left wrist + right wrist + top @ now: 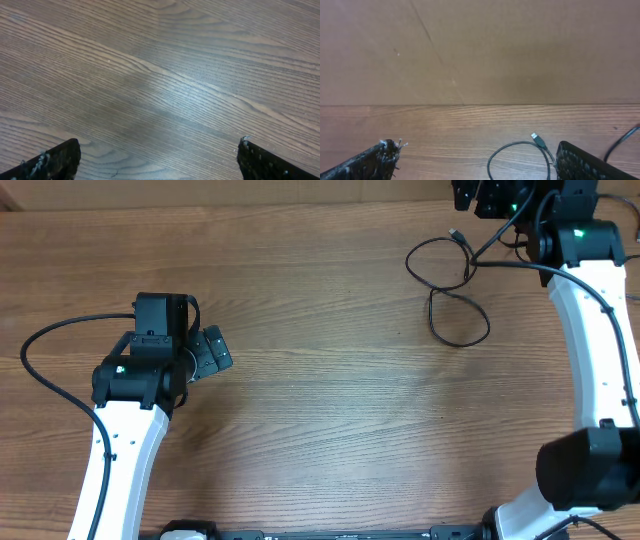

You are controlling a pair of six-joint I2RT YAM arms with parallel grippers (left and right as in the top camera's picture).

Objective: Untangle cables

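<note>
While its fingers (375,161) stand spread wide with nothing between them, the right gripper (475,150) hovers at the far right corner of the table (330,420), just beside the cables (452,292), whose silver plug (536,136) lies near its right finger. A thin black cord lies looped across itself on the wood, one loop reaching toward the middle of the table. The left gripper (159,147), also wide open and empty, sits well apart over bare wood on the left side. Doing the step well likely means lowering the right fingers onto a single strand near the plug end rather than at a crossing, so one loop can be drawn clear without dragging the other; the left gripper would probably have to come across to pin the second loop. The right arm's own thicker wire (603,308) runs near and could be pinched by mistake.
</note>
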